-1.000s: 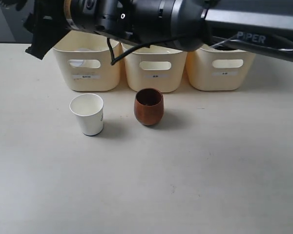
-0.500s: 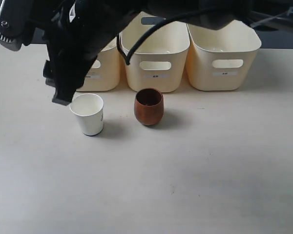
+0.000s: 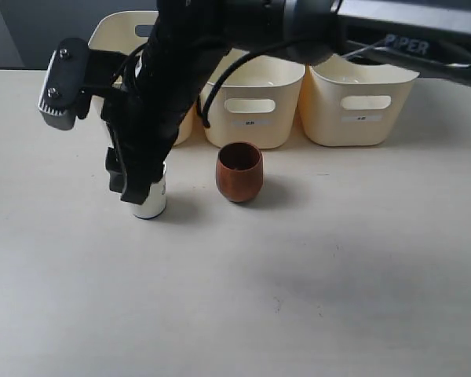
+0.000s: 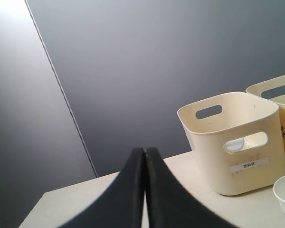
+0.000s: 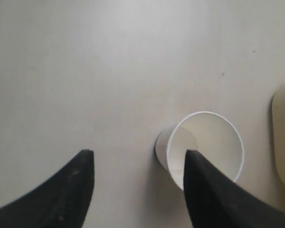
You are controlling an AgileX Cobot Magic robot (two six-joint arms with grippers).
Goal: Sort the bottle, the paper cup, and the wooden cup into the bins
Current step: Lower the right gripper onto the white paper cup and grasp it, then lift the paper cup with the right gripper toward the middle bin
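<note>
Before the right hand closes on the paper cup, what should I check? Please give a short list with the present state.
1. Right hand open: ok.
2. Paper cup upright: ok.
3. Cup centred between the fingers: not ok; one finger is over its mouth.
4. Wooden cup apart from the arm: ok.
5. Left hand shut, holding nothing: ok.

The table is a pale beige surface, matte, with a few tiny dark specks on it — one of them lies near the middle of the front part in the exterior view. Behind its far edge stands a dark grey wall. In the left wrist view a lighter grey panel meets this wall along a thin slanted line.
</note>
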